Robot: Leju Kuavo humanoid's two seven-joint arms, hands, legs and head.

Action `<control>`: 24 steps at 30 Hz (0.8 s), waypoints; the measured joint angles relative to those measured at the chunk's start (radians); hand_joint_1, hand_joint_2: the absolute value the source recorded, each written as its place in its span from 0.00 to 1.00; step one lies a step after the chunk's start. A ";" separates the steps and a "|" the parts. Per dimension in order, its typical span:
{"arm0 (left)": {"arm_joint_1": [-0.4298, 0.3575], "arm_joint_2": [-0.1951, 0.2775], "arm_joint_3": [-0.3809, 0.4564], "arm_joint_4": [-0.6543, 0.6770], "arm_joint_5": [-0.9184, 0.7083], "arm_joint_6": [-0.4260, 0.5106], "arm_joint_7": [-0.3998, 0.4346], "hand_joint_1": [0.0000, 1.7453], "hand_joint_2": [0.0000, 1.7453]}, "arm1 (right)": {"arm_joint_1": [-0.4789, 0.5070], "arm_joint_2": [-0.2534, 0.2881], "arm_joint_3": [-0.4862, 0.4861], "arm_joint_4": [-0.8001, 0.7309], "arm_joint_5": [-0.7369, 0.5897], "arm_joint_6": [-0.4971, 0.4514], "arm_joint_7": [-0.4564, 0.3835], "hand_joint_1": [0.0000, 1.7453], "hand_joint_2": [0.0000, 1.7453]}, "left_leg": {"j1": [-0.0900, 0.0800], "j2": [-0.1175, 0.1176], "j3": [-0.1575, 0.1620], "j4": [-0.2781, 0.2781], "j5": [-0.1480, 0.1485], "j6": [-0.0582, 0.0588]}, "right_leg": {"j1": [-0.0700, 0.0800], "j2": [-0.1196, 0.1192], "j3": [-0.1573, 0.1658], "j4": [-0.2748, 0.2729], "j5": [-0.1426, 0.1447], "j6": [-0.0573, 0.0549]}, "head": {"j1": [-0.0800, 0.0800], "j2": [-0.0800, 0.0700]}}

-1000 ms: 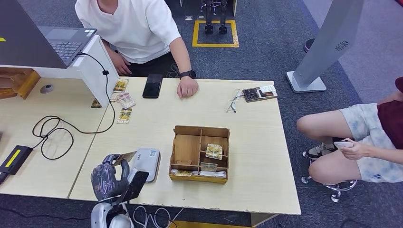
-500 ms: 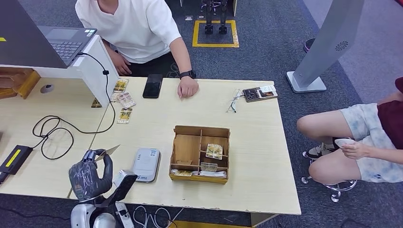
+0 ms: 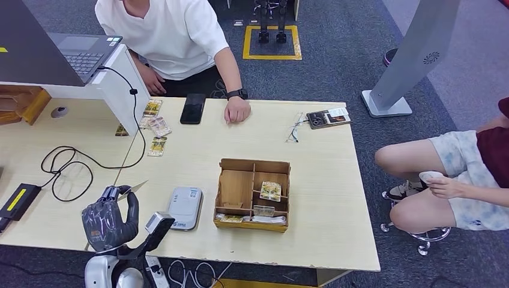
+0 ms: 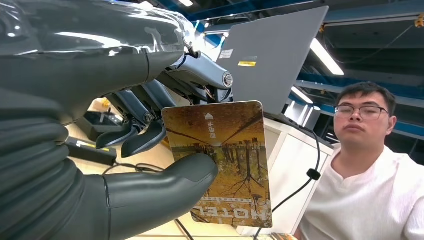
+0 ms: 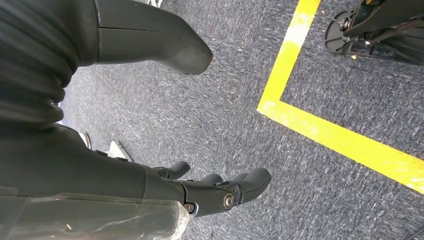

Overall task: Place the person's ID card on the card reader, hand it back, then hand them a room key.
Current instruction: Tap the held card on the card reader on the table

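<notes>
Handback step, likely: left hand pinches the card beside the reader; right hand hangs empty, fingers loosely apart. Next: reach toward the person.

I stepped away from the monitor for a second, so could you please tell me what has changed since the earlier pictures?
The left hand, pinching the card, drew back from over the card reader to the robot's left and stopped beside it. The seated person's hand shifted on the knee. The wooden organiser box, phone and the other person's hand stayed put.
</notes>
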 joint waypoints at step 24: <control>-0.004 0.017 -0.214 0.165 -0.270 0.000 0.344 1.00 1.00 | -0.003 -0.002 0.000 0.005 0.001 0.016 0.000 0.00 1.00 | 0.000 0.000 0.000 0.000 0.000 0.000 | 0.000 0.000 0.000 0.000 0.000 0.000 | 0.000 0.000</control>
